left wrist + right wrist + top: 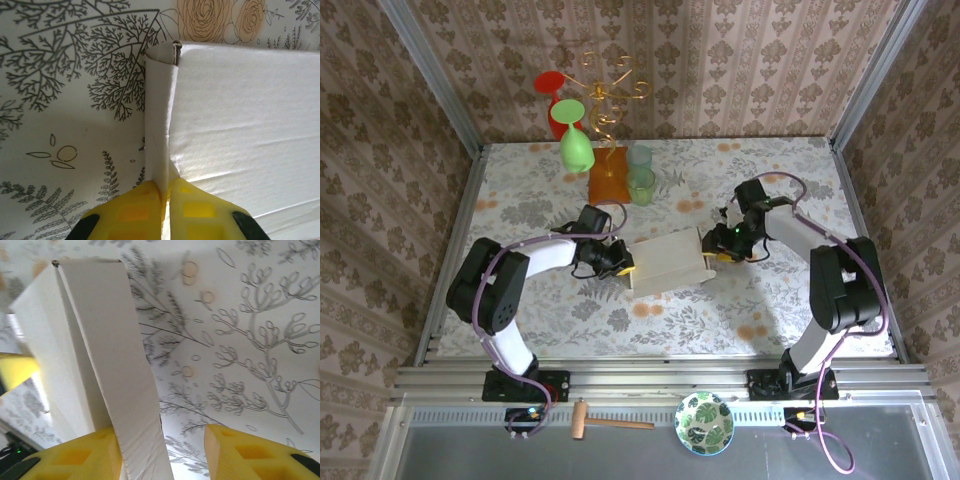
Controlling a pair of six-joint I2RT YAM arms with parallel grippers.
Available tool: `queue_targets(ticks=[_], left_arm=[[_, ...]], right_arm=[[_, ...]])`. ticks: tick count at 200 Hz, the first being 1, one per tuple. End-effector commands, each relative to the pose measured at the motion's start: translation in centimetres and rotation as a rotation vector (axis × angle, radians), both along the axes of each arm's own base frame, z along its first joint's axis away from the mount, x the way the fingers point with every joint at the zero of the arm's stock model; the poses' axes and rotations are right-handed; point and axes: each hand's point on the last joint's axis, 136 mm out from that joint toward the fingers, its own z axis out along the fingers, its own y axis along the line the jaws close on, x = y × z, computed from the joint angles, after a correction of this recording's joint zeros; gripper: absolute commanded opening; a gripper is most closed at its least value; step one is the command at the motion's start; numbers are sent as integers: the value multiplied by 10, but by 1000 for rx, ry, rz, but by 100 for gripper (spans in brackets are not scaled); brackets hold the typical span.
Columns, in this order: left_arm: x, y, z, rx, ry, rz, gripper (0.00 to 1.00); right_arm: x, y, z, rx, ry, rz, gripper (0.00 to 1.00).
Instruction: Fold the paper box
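1. Paper box (667,262) is seen lying near the middle of the flower-patterned tabletop (770,310), between the two hands, with its long sides running left to right.
2. The left hand (618,262) is set at the box's left end. In the left wrist view its yellow fingers (135,212) are pressed together and clamped on the thin, upright left end flap (160,125).
3. The right hand (718,248) is placed at the box's right end. In the right wrist view its fingers (240,452) are held apart. The long right end flap (115,365) stands between them and lies against one finger, while the other finger is kept clear of it.
4. Behind the box, an orange block (608,185) is found carrying a gold wire stand (605,95). A green goblet (575,148) and a red goblet (552,95) are hung upside down from the stand.
5. Two pale green cups (640,180) are set just beside the block.
6. A wooden mallet (605,422) and a leaf-patterned bowl (705,423) are laid on the ledge in front of the arm bases.
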Motion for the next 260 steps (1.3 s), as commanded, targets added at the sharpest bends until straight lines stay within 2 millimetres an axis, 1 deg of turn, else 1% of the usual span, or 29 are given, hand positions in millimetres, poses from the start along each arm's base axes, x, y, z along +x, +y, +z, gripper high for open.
queue_targets(ticks=[1, 26, 41, 44, 52, 69, 80, 97, 112, 127, 134, 168, 194, 225, 241, 260], left_arm=[[-18, 20, -23, 71, 59, -10, 0], [-20, 24, -28, 64, 68, -27, 0], [-21, 24, -30, 59, 73, -37, 0], [-21, 24, -30, 58, 75, -38, 0], [-20, 24, -31, 58, 75, -39, 0], [-19, 24, -31, 60, 75, -38, 0], [-19, 24, -32, 63, 74, -37, 0], [-20, 25, -33, 64, 77, -34, 0], [-20, 25, -33, 66, 79, -33, 0], [-20, 25, -33, 64, 78, -34, 0], [-19, 25, -32, 63, 76, -34, 0], [-18, 24, -32, 64, 77, -33, 0], [-19, 25, -35, 69, 83, -32, 0], [-18, 25, -37, 64, 83, -24, 0], [-18, 25, -37, 63, 82, -24, 0], [-18, 26, -39, 66, 85, -19, 0]], right_arm=[[2, 13, 23, 127, -53, 57, 50], [4, 13, 19, 196, -78, 76, 53], [3, 19, 21, 263, -74, 87, 54], [8, 20, 23, 277, -96, 91, 54], [10, 23, 24, 292, -98, 95, 54], [8, 6, 6, 165, -33, 62, 54], [10, -2, -1, 151, -29, 27, 54], [10, -2, -4, 176, -16, 3, 55], [6, -5, -14, 153, 16, -1, 55], [3, -4, -19, 157, 20, -4, 56], [9, -2, -17, 178, -13, -2, 57], [13, 20, -15, 284, -36, 30, 59], [15, 30, -16, 346, -33, 41, 60], [6, 43, -27, 370, 16, 75, 63], [4, 50, -29, 379, 23, 89, 63], [2, 57, -26, 401, 19, 101, 63]])
